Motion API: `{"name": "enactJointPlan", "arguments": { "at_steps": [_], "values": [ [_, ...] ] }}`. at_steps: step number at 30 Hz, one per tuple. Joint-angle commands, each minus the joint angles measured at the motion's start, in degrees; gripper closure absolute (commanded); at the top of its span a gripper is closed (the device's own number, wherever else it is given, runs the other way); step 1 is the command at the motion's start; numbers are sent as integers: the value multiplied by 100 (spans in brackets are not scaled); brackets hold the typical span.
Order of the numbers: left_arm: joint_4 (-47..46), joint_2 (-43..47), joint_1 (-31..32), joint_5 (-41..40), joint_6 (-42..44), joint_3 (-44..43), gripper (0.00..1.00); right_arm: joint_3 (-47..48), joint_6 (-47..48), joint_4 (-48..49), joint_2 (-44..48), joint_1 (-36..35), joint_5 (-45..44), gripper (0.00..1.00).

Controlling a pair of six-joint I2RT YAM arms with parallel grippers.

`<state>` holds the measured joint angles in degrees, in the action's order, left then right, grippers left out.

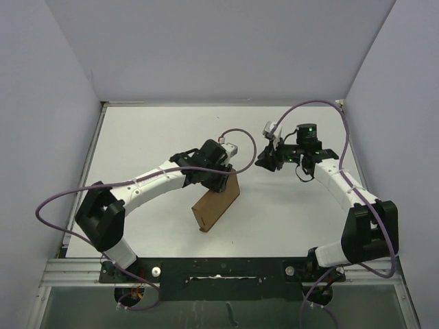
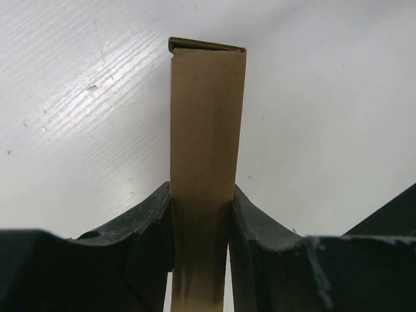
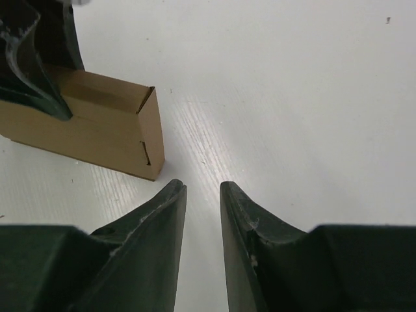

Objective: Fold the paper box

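Left claw (image 1: 221, 182): closed on the paper box (image 1: 216, 208), seen just left of centre in the overhead view. In the left wrist view the claw (image 2: 201, 195) has both fingers pressed flat against the two broad faces of the box (image 2: 208, 110), with no gap on either side. The narrow brown face runs straight up the middle of that frame to a folded end near the top.

Paper box: plain brown cardboard, thin and rectangular, in closed form. In the overhead view it lies on a diagonal from lower left to upper right. Its upper right end is under the left claw and its lower left end is free. In the right wrist view the box (image 3: 97, 123) sits in the upper left of the frame. Its lower edge is held clear of the white table (image 3: 292, 97), and a tucked end flap shows at its right-hand end. A dark finger of the left claw (image 3: 32, 65) overlaps its top.

Right claw (image 1: 264, 161): right of centre in the overhead view, near the box's upper right end but not touching it. In its own wrist view the claw (image 3: 203, 188) stands only slightly parted, a narrow strip of bare table between the fingers and nothing held. The box's end lies above and left of the fingertips.
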<state>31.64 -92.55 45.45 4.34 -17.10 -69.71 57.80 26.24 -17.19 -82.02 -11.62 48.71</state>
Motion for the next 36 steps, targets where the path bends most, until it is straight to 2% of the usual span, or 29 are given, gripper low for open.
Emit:
{"name": "enactJointPlan", "arguments": {
  "at_steps": [1, 9, 18, 24, 31, 36],
  "values": [
    [1218, -655, 394, -1109, 172, -559, 100, 16, -194, 223, 464, 320, 400, 71],
    [1940, -1517, 1072, -1848, 63, -1395, 100, -36, -471, 343, 717, 982, 776, 71],
    [1945, -1623, 1101, -1937, 119, -1560, 100, -67, -497, 375, 843, 1082, 806, 70],
    [989, -1074, 561, -1226, -110, -1081, 100, -61, -346, 207, 1002, 1087, 832, 67],
    [-490, -317, -495, -9, -905, 11, 100, -112, -90, -70, 1140, 1025, 1225, 65],
    [-1345, 28, -1012, 619, -1346, 680, 100, -186, 242, -183, 1166, 794, 1351, 62]
  ]
}}
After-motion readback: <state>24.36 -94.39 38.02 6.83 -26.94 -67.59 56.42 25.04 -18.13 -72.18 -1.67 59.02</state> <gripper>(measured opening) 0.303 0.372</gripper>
